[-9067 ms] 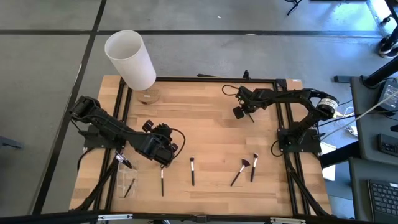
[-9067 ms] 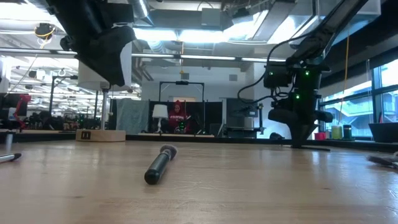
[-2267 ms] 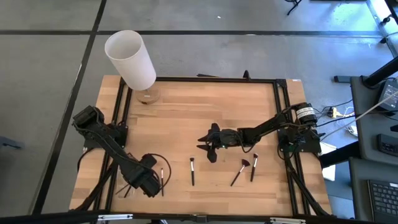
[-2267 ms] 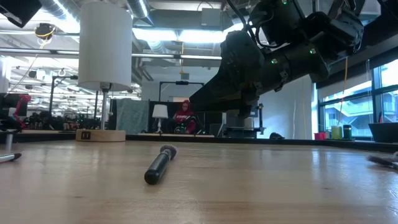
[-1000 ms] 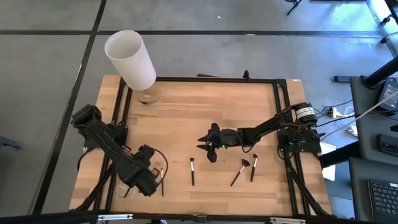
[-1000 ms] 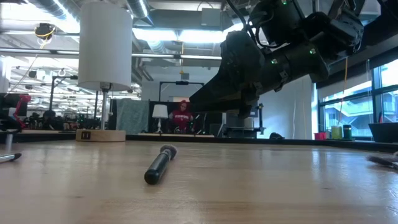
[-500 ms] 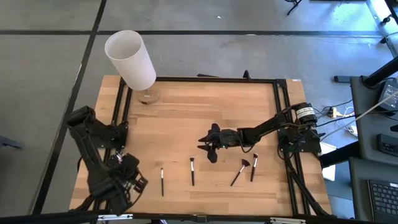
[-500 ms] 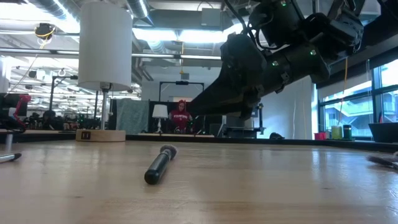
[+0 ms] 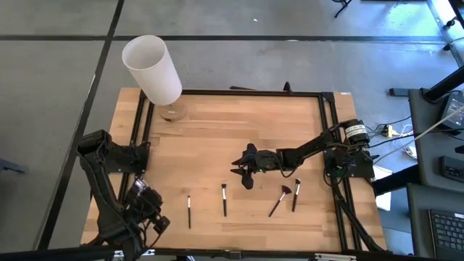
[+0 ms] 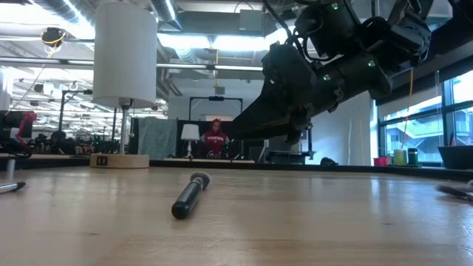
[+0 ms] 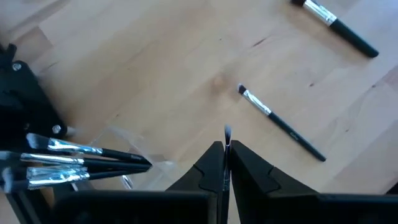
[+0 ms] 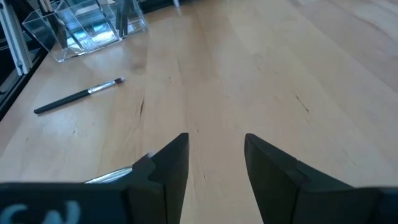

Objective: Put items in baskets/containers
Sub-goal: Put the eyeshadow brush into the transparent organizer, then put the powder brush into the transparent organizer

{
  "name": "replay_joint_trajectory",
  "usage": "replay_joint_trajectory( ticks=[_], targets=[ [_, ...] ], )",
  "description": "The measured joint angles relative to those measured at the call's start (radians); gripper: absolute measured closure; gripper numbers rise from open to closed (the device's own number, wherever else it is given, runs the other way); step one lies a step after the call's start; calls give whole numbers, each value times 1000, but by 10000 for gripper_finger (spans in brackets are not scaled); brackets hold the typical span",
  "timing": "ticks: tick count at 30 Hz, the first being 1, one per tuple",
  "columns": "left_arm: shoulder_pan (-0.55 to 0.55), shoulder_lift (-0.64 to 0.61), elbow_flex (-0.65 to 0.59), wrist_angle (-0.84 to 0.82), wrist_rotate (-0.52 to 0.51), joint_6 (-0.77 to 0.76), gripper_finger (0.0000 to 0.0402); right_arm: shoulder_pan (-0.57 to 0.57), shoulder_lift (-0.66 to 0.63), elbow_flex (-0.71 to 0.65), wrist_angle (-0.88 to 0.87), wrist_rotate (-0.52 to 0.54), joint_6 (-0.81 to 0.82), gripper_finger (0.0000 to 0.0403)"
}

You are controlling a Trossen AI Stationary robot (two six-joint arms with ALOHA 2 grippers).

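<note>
Pale wood planking forms the table (image 9: pixel 217 138). At its seven-o'clock corner the left gripper (image 11: pixel 224 163) is pinched shut on a thin dark-handled brush (image 11: pixel 227 140), tuft pointing forward. The clear, hard-walled plastic container (image 11: pixel 127 152), already stocked with silver-ferruled brushes (image 11: pixel 74 158), lies just beside it, toward nine o'clock in the left wrist view. The right gripper (image 12: pixel 214 165) is held open and empty at the table's centre, well apart.

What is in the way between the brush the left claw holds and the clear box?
Nothing visible. The left gripper, shut on a thin brush, hangs close by the clear container, which already holds several brushes.
</note>
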Motion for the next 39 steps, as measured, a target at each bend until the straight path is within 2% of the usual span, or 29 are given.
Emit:
replay_joint_trajectory(
  ticks=[6,22,25,28,31,33,36,39],
  targets=[
    [-16,29,0,8,13,3,376,0,0,0,0,0,12,248],
    [-25,13,0,24,55,15,317,0,0,0,0,0,21,248],
    [2,-7,0,-3,35,45,303,0,0,0,0,0,20,248],
    [75,-22,0,-20,27,74,291,-12,-8,0,-14,-11,14,248],
    [209,-17,0,59,128,213,283,-46,-66,12,-142,-28,26,248],
    [310,2,0,134,172,331,282,-71,-134,30,-302,-26,29,248],
    [435,32,-1,254,113,445,281,-102,-241,71,-598,-26,66,248],
    [538,57,-1,372,96,549,281,-115,-341,104,-890,-24,119,248]
  ],
)
